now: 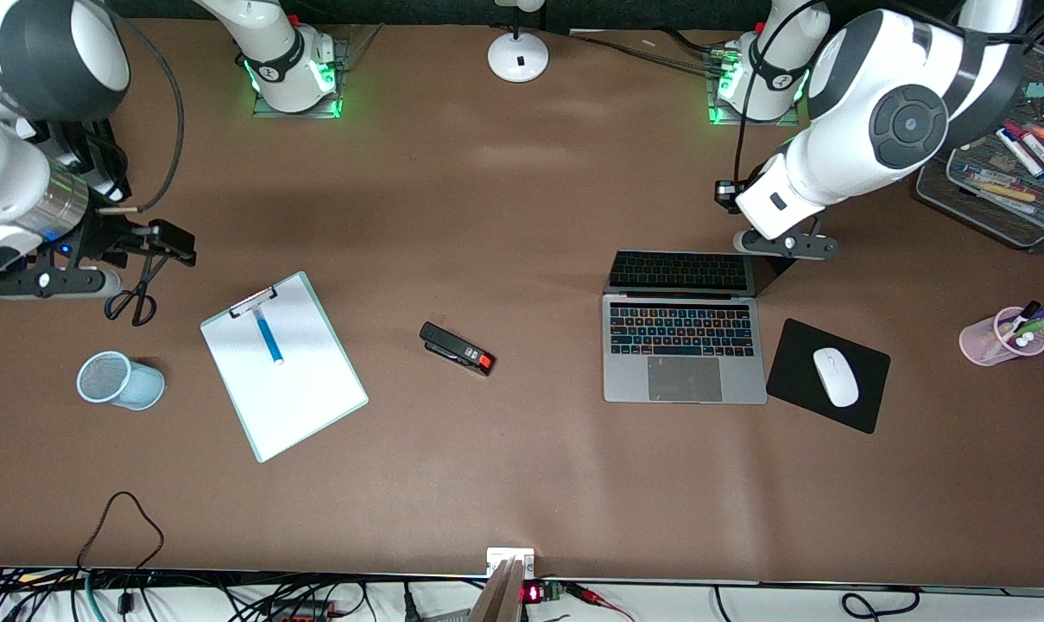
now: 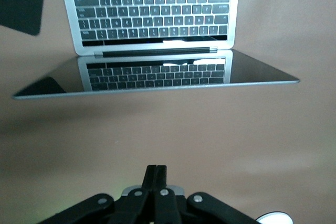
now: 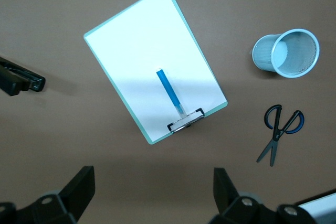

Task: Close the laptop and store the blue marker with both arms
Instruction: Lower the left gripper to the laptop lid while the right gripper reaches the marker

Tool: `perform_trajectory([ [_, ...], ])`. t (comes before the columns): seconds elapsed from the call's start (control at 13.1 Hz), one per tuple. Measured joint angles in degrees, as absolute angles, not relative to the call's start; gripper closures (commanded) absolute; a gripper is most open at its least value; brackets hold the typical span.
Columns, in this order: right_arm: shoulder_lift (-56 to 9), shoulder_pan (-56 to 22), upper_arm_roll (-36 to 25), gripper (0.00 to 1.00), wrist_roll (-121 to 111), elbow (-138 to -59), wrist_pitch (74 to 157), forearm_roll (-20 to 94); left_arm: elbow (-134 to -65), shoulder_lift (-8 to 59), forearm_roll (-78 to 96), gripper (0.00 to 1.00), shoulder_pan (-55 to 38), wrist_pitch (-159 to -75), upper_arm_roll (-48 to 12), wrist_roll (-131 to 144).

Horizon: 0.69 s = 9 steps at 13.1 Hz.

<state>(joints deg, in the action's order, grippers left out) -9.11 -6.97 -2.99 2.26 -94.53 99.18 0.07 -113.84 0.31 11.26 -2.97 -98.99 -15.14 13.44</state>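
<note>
The silver-grey laptop (image 1: pixel 682 345) (image 2: pixel 152 24) stands open toward the left arm's end of the table, its dark screen (image 2: pixel 157 74) raised and mirroring the keys. My left gripper (image 1: pixel 785 248) (image 2: pixel 156 169) hangs high over bare table by the back of that raised lid, shut with nothing between its fingers. The blue marker (image 1: pixel 268 337) (image 3: pixel 169 92) lies on the white paper of a clipboard (image 1: pixel 297 397) (image 3: pixel 136 40), its white end near the clip. My right gripper (image 1: pixel 48 282) (image 3: pixel 153 183) hovers open and empty over the table beside the clipboard and a pair of scissors (image 1: pixel 133 298).
A light-blue mesh cup (image 1: pixel 120 380) lies on its side near the clipboard. A black stapler (image 1: pixel 457 348) sits mid-table. A white mouse (image 1: pixel 835 377) rests on a black pad (image 1: pixel 798 345) beside the laptop. A pink pen cup (image 1: pixel 988 339) and a mesh tray of markers (image 1: pixel 996 216) stand past them.
</note>
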Motion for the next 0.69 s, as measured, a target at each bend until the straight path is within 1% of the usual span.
perform_trajectory([
  [0.15,-11.86,-6.68,-2.99,0.00,1.97,-94.44,100.89,0.07,-118.72,-1.92,11.59,1.00,-2.93,-102.18,-15.13,14.05],
  [0.38,-15.45,-6.67,-2.97,0.00,-0.41,-94.43,103.12,0.07,-126.04,-4.24,11.62,1.00,-2.95,-111.41,-15.64,14.23],
  [0.53,-17.77,-6.69,-2.95,0.00,-5.78,-94.47,105.39,0.07,-128.29,-4.25,11.62,1.00,-2.97,-116.50,-17.70,14.28],
  [0.69,-19.48,-6.69,-2.95,0.00,-10.79,-95.12,108.90,0.07,-129.44,-4.11,11.62,1.00,-2.97,-118.98,-18.68,14.32],
])
